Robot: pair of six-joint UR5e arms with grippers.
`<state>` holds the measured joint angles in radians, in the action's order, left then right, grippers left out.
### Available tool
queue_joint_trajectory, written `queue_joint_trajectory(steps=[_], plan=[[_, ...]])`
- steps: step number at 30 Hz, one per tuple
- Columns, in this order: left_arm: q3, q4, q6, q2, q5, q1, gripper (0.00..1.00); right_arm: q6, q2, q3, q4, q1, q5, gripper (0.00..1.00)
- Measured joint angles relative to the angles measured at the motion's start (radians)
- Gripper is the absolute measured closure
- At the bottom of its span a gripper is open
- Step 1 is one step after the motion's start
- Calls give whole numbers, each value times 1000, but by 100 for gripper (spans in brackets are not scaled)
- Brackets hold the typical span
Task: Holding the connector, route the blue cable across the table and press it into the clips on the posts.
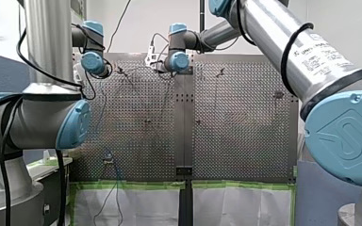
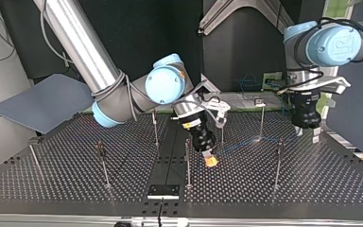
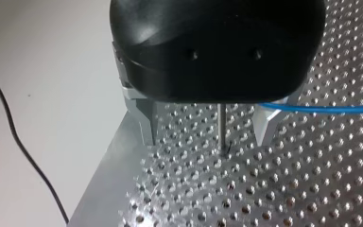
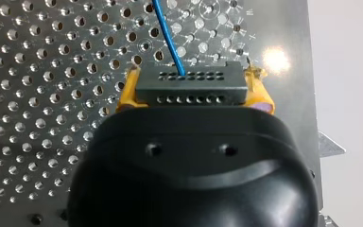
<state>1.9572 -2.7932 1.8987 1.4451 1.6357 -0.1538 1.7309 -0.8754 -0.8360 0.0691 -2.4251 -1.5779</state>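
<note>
Yellow pads (image 4: 127, 92) of my right gripper (image 4: 194, 78) pinched the black connector (image 4: 191, 91) from both sides. The blue cable (image 4: 169, 38) ran out of the connector's far face and away over the perforated table (image 4: 38, 94). Only the right wrist view showed that grip plainly. In the top view the same gripper hung tilted and low over the table near the middle. Only a spot of yellow showed at its tip, and the connector was too small to make out.

The top view alone gave the cable's whole course: from my right gripper it lay low across the table toward my left gripper (image 3: 205, 142) at that view's right. It passed among the upright posts (image 2: 187, 163), and whether it sat in any clip could not be told.

The left wrist view added what the others hid. My left gripper's metal fingers (image 3: 146, 125) stood spread apart, close over the table near its edge, with one thin post (image 3: 222, 125) upright between them. The cable ran in just beside one finger; whether it touched that finger could not be told.

The front view showed both arms reaching to the table's far end, the grippers hidden behind the wrists.
</note>
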Motion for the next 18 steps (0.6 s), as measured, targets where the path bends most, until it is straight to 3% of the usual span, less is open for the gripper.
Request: queue_joint_trajectory(steps=[11, 18], plan=[[3, -88, -16, -86, -35, 83, 0, 2, 0, 0, -7, -5, -9, 100], [3, -149, -31, -91, -61, 144, 0, 1, 0, 0, -8, -7, -11, 100]])
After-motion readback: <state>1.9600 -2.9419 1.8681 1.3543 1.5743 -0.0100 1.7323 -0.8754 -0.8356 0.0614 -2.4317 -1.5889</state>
